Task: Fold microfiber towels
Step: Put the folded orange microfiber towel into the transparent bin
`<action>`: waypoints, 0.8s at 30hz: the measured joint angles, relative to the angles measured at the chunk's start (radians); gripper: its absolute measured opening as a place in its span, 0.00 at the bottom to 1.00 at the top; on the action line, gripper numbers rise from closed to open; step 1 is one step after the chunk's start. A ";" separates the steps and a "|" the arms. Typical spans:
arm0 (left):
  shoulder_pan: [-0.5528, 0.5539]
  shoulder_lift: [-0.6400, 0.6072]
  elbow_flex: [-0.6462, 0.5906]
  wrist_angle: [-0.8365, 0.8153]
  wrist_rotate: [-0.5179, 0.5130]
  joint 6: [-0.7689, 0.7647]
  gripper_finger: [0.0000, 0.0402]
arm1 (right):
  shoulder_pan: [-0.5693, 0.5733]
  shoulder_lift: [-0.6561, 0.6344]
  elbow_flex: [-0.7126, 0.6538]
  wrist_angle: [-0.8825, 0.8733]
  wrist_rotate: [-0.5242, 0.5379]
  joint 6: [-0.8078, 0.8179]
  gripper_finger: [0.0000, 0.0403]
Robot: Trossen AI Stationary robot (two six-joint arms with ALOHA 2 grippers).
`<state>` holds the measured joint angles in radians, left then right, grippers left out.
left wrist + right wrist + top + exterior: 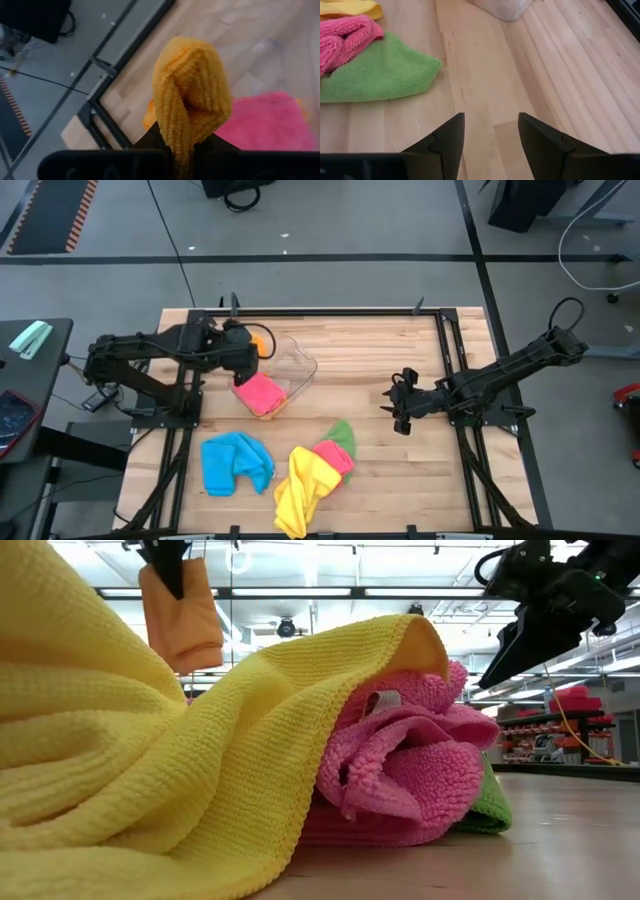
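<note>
An orange towel (182, 618) hangs in the air at the table's far left, with my left gripper (168, 568) shut on it, above the clear tub (300, 365). A folded pink towel (260, 392) lies in the tub. A blue towel (236, 463) lies crumpled near the front left. Yellow (300, 485), pink (336, 455) and green (343, 434) towels lie piled near the front middle. My right gripper (400, 412) hovers open over bare wood at the right, fingers (445, 142) apart with nothing between them. My left gripper pinches the orange towel's bunched upper end (186, 131) between its two fingers, several layers together. The fingers slant down from the table's left. The towel hangs below them as a folded bundle (185, 635), lifted clear of tub and table.
The tub stands at the far left of the middle, its rim (505, 12) also in the right wrist view. The green towel (380, 70) lies left of my right gripper. Black frame rails (450, 360) border the wooden table. Bare wood lies between tub and right arm.
</note>
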<state>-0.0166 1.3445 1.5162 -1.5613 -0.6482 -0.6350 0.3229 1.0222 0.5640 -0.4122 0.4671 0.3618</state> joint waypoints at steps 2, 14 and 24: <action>0.031 0.019 0.004 -0.014 -0.024 0.014 0.05 | 0.000 0.000 0.000 0.000 0.000 0.000 0.48; 0.308 0.029 -0.003 -0.009 -0.016 0.267 0.05 | 0.000 0.000 0.000 0.001 0.000 0.018 0.48; 0.476 0.022 -0.056 -0.011 0.123 0.269 0.06 | 0.000 0.000 0.000 0.000 0.000 -0.011 0.48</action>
<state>0.4592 1.3668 1.4599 -1.5725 -0.5250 -0.3661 0.3231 1.0222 0.5640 -0.4122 0.4670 0.3507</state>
